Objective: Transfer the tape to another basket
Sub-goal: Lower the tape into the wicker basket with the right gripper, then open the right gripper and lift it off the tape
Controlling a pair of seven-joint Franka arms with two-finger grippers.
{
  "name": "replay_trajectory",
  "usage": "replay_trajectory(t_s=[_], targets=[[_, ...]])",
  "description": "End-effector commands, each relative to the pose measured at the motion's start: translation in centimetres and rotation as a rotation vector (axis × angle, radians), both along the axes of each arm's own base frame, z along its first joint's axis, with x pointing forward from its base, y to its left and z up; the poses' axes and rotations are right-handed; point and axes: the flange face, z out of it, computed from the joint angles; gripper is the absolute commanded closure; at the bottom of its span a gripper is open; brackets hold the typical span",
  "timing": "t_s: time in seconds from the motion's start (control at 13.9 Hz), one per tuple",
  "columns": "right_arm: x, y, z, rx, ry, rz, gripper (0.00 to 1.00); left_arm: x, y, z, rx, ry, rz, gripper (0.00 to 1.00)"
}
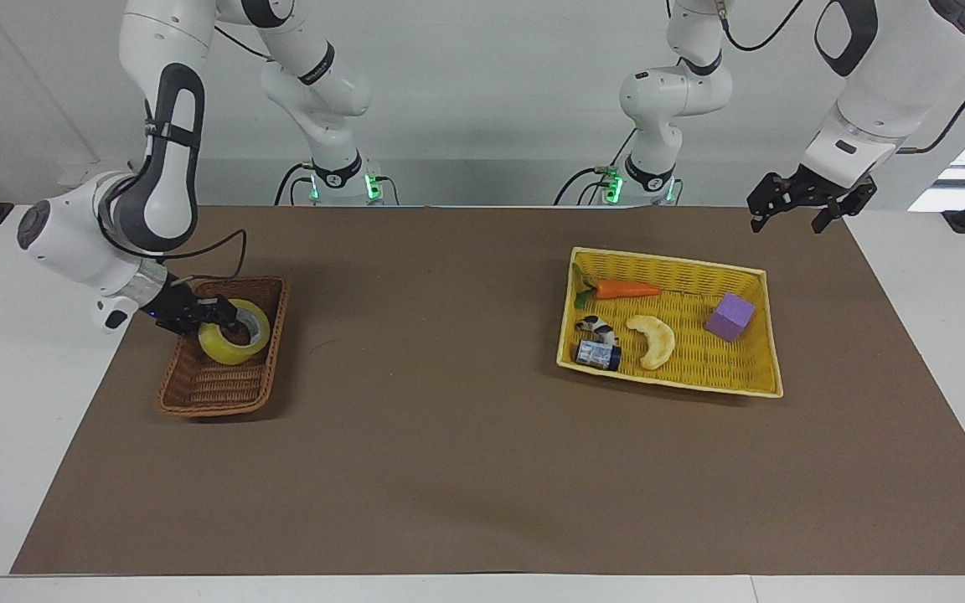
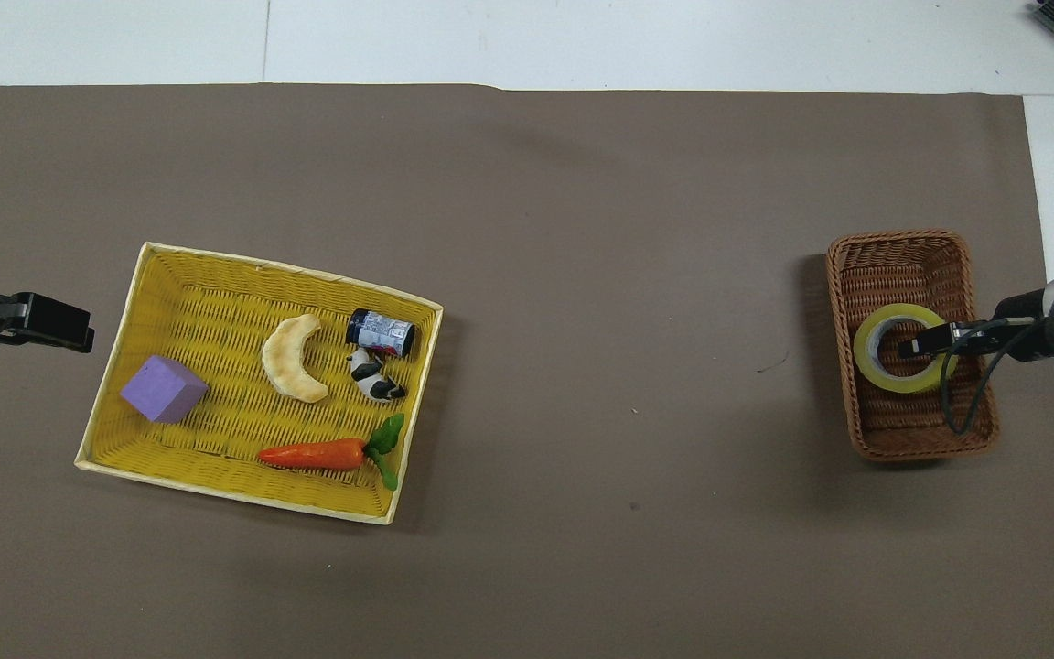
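Observation:
The yellow tape sits low inside the brown wicker basket at the right arm's end of the table. My right gripper is opening on the tape's wall, one finger in the core. In the overhead view the tape lies in the middle of the basket with the right gripper on its rim. My left gripper is open and empty, up in the air at the left arm's end, beside the yellow tray; it also shows in the overhead view.
The yellow woven tray at the left arm's end holds a carrot, a pale banana-like toy, a purple cube, a small can and a small black-and-white figure. Brown mat covers the table.

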Motion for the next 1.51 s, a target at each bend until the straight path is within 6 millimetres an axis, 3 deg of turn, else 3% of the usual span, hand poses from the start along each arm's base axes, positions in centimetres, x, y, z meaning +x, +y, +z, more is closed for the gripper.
replay_trajectory(t_s=[0.0,0.07,0.29,0.57,0.93,1.15,1.29,1.43], targets=[[2.4,0.2,3.3,-0.036,-0.093,0.032,0.0,0.2,1.2,0.5,0.008,-0.003,0.019,0.0],[3.6,1.3,4.5,-0.066,-0.13,0.06,0.0,0.2,1.7,0.4,0.007,0.002,0.023,0.0],[4.5,2.2,5.6,-0.16,-0.155,0.105,0.0,0.2,1.8,0.4,0.007,-0.001,0.025,0.0],[5.4,6.6,8.7,-0.219,-0.154,0.049,0.0,0.2,1.8,0.4,0.007,-0.001,0.026,0.0],[4.9,14.2,10.4,-0.277,-0.08,-0.103,0.0,0.2,1.7,0.4,0.007,-0.001,0.025,0.0],[4.3,19.9,11.5,-0.314,-0.043,-0.194,0.0,0.2,1.8,0.5,0.007,-0.003,0.026,0.0],[3.5,23.6,13.3,-0.327,-0.039,-0.267,0.0,0.2,1.7,0.4,0.007,-0.001,0.025,0.0],[2.7,24.6,16.5,-0.324,-0.048,-0.305,0.0,0.2,1.7,0.5,0.007,-0.003,0.025,0.0]])
